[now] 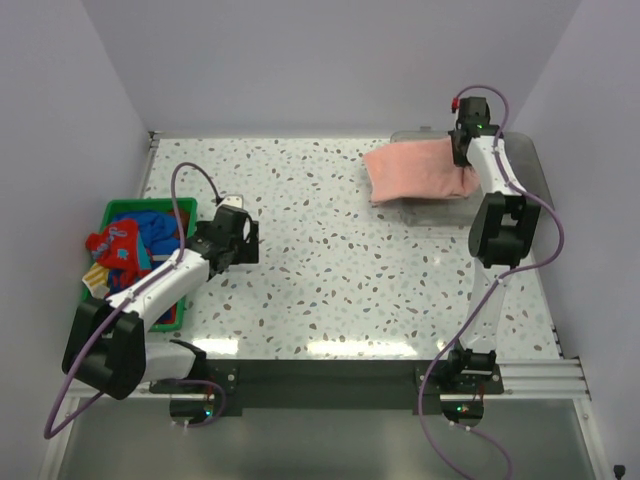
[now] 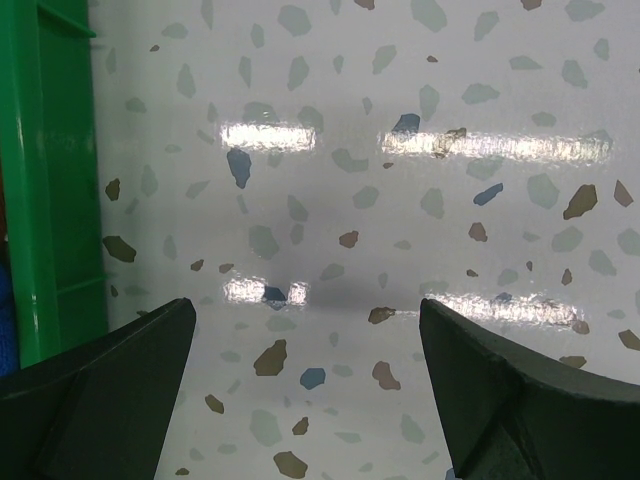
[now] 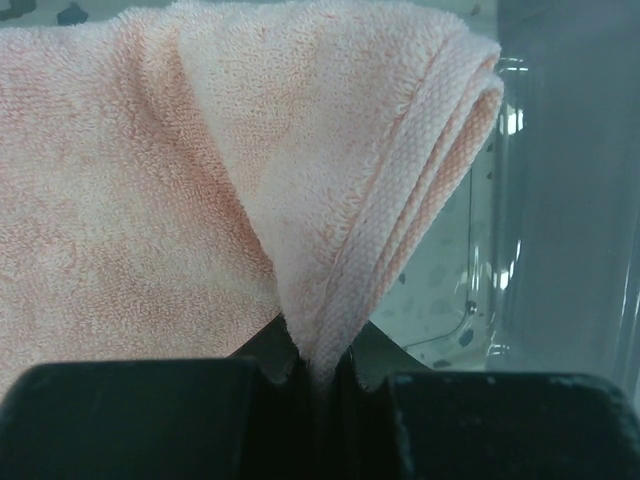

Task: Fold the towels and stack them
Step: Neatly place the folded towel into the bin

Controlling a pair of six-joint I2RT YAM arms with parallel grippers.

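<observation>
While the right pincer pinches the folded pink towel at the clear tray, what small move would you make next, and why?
Probably move the right pincer right and down to the tray, then let go. It is shut on the folded edge of the salmon pink towel, which looks fully folded and is still held up over the clear tray, sticking out past its left edge, so it has to be brought over and lowered before the release.

Green plastic basket (image 1: 112, 210) at the left edge of the speckled terrazzo table (image 1: 330, 270) I'm working over, clear plastic tray (image 3: 560, 220) at its far right corner.
</observation>
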